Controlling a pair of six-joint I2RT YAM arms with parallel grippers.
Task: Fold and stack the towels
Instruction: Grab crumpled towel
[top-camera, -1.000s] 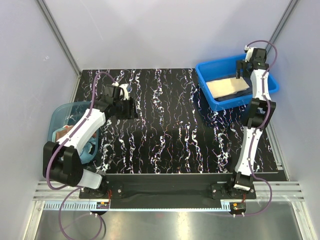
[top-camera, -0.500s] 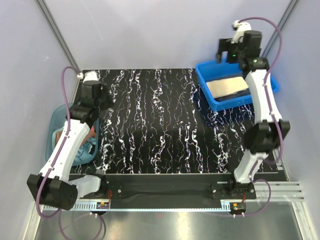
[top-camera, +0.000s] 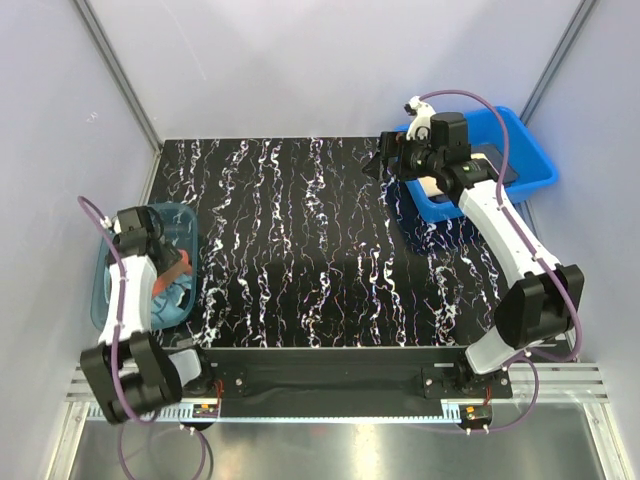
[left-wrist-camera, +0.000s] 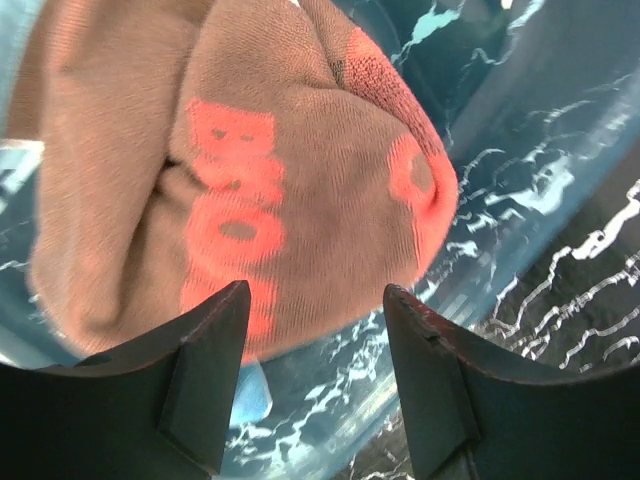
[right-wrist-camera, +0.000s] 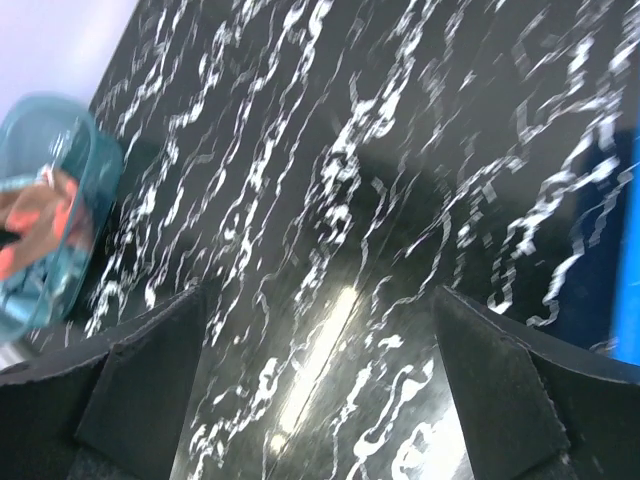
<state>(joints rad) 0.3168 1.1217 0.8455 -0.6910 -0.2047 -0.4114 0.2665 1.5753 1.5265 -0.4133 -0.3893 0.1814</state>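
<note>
**Both claws spread, towels in tub and bin**

Only the left wrist view shows the lettering on the red towel (left-wrist-camera: 250, 180), which lies bunched in the teal tub (left-wrist-camera: 520, 180). The left gripper (left-wrist-camera: 315, 300) hangs close over it, fingers apart and holding nothing. Only the top view shows a pale folded towel (top-camera: 430, 186) in the blue bin (top-camera: 535, 165), partly under the right arm. The right gripper (right-wrist-camera: 318, 300), jaws wide and empty, faces the marbled table (right-wrist-camera: 330, 150).

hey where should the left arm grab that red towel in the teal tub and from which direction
Probably the rounded hump of the red towel, from straight above with the open left gripper. It lies bunched in the teal tub, whose walls block a sideways approach.
</note>
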